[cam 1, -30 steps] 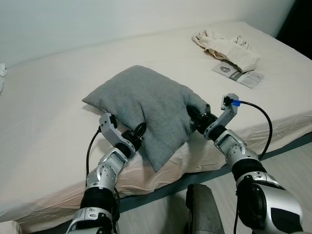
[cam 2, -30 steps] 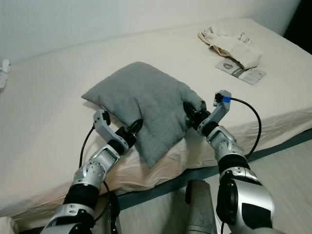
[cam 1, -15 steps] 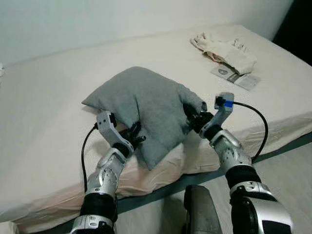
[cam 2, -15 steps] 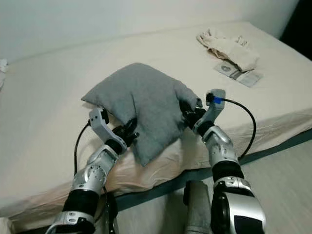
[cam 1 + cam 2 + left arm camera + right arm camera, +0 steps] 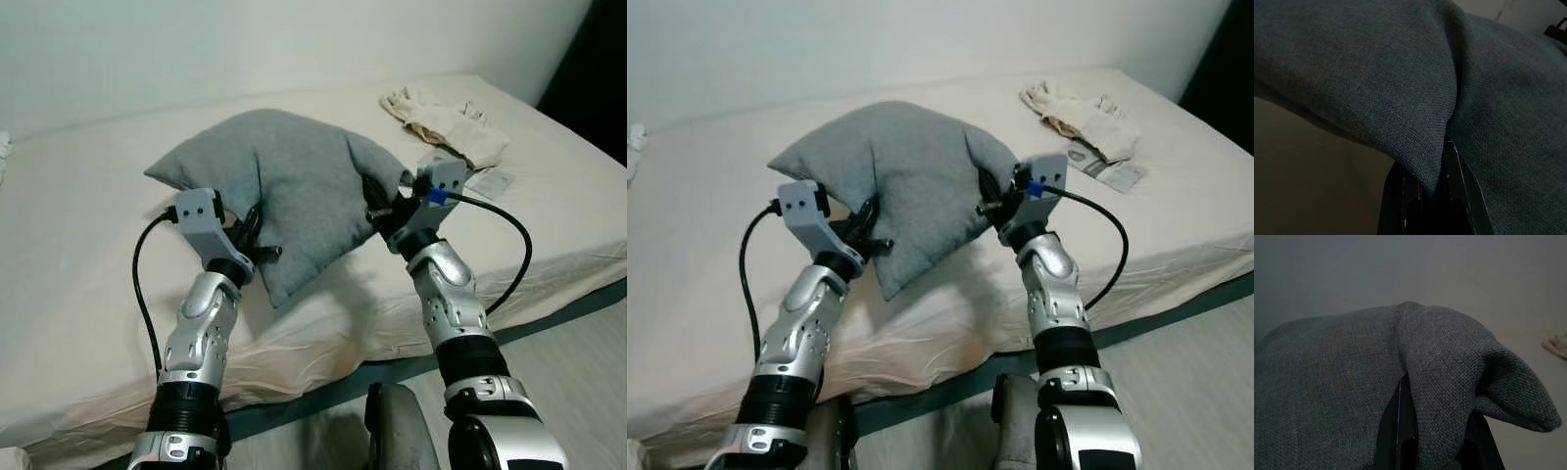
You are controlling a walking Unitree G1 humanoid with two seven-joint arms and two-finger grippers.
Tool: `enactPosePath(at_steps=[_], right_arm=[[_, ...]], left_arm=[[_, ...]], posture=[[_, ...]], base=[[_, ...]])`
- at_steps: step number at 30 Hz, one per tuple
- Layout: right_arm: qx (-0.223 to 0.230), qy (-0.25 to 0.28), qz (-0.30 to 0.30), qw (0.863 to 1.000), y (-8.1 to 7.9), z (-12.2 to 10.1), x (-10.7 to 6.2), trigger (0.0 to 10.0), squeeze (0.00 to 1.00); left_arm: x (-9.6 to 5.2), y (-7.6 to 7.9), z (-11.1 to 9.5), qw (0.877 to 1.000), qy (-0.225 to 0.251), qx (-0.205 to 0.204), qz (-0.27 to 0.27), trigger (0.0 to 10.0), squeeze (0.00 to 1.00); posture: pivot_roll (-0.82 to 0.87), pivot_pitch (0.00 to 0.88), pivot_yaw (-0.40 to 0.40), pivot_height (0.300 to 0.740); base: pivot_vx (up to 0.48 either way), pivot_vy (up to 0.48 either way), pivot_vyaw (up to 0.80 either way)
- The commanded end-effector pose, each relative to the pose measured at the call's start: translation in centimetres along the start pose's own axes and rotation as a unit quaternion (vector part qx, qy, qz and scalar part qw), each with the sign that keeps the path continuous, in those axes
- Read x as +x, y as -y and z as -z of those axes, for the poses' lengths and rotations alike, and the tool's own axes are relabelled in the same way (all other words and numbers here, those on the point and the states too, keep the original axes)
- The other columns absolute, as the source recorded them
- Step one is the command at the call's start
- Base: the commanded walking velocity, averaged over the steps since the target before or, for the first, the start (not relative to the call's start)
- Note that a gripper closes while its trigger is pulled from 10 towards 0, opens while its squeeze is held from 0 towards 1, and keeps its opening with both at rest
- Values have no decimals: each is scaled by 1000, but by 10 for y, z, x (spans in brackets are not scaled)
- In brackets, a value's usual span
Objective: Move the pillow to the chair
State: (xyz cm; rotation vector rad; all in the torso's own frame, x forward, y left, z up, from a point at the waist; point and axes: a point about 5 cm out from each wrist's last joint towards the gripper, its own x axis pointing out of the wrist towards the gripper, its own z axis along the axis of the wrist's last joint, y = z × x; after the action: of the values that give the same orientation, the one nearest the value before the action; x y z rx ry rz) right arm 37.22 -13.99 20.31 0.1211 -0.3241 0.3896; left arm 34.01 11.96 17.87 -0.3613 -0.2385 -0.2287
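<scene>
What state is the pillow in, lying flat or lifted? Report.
Lifted: the pillow hangs pinched between left gripper and right gripper, casting shadow on the bed.

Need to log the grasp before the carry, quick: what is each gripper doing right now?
Left gripper: shut on the grey pillow, pinching a fold of its fabric.
Right gripper: shut on the same pillow at its other side.

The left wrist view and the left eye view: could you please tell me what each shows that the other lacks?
Left wrist view alone: a fold of fabric pinched between the left gripper's fingers. Left eye view alone: the right gripper clamped on the pillow's other side, the bed, crumpled cloth and a leaflet. Both: the grey pillow.
</scene>
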Motion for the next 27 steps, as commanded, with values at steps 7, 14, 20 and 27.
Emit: enactPosePath(at_steps=[7, 14, 20, 27], right_arm=[[-37, 15, 20, 999, -3, -2, -5, 10000, 0], [-55, -12, 17, 998, -17, 22, -25, 10000, 0], [-48, -12, 17, 999, -22, 25, -30, 10000, 0], [-46, -10, 17, 999, -25, 26, -31, 10000, 0]], left_arm=[[-3, 2, -12, 998, 32, 52, 3, 10000, 0], [-14, -5, 0, 991, 13, 129, -10, 10000, 0], [-16, -5, -1, 990, 20, 139, -19, 10000, 0], [-17, 0, 2, 988, 20, 154, -4, 10000, 0]], posture=[[-12, 17, -12, 545], [-9, 12, -7, 545], [-4, 7, -8, 545], [-7, 0, -5, 545]], base=[[0, 0, 0], [0, 0, 0], [0, 0, 0], [0, 0, 0]])
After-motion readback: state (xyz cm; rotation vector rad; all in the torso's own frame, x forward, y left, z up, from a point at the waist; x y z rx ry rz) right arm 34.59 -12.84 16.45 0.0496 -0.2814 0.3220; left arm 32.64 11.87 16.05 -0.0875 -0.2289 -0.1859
